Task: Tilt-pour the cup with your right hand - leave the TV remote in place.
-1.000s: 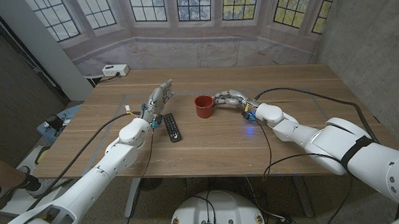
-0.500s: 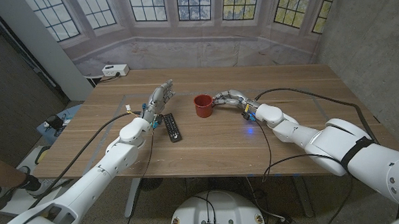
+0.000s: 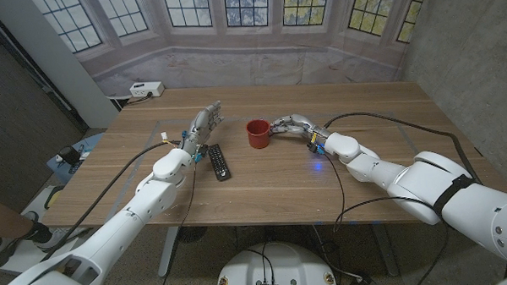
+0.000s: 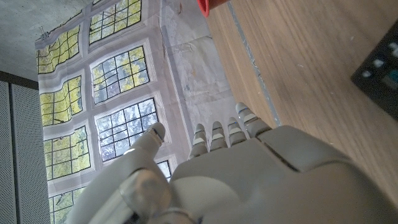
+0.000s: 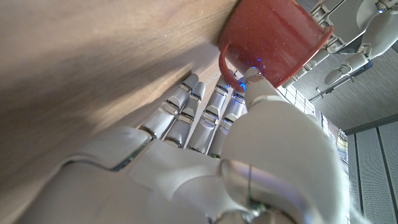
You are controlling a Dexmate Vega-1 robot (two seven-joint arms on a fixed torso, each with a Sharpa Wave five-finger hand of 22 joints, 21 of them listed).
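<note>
Left arm: comes in from the near left corner, white shell w/ black cable running along it.
TV remote (image 3: 218, 161): black, lies flat on the table near centre-left; long axis runs near-to-far, far end tipped slightly toward the robot's left. One corner w/ buttons shows in the left wrist view (image 4: 380, 64).
Left hand (image 3: 200, 127): just beside the remote's far end, on its left side; stands raised, fingers (image 4: 214, 136) apart and reaching away from the robot, holding nothing.
Right arm: comes in from the near right, white, black strap round the forearm, cable looping over the table (image 3: 382, 184).
Right hand (image 3: 292, 127): reaches toward the robot's left, fingertips at the cup's handle side. In the right wrist view the fingers (image 5: 186, 112) lie stretched side by side up to the handle; can't tell if they touch or grip it.
Cup (image 3: 257, 134): red, upright, mouth up, mid-table btwn the two hands; handle (image 5: 227, 67) points toward the right hand. Well apart from the remote.
Far left corner: white power strip (image 3: 146, 89).
Backdrop: printed window wall behind the table.
</note>
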